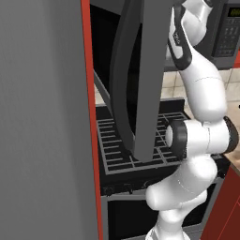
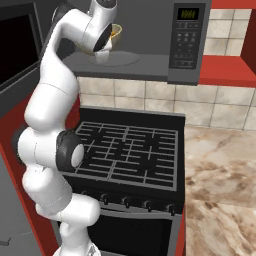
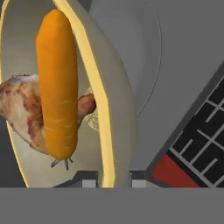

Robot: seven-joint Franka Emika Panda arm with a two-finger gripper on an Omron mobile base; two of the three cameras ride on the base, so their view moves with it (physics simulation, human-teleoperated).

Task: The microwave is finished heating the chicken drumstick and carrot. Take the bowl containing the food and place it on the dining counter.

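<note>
The microwave (image 2: 189,40) stands open above the stove, its dark door (image 1: 140,70) swung out toward me. Held on edge in the hand view, the cream-tan bowl (image 3: 114,105) has its rim between the fingertips of my gripper (image 3: 113,183), which is shut on the bowl's wall. Inside lie the orange carrot (image 3: 57,83) and, under it, the brown chicken drumstick (image 3: 19,111). In the right base view the bowl (image 2: 116,33) peeks out behind my hand, a little above the round turntable (image 2: 125,60). A beige-brown veined marble counter (image 2: 225,175) lies right of the stove.
The black grated stovetop (image 2: 130,150) sits directly below the microwave, with the oven under it. A tall grey panel (image 1: 42,117) with a red edge closes off the left side. The open door hangs over the stove's left half.
</note>
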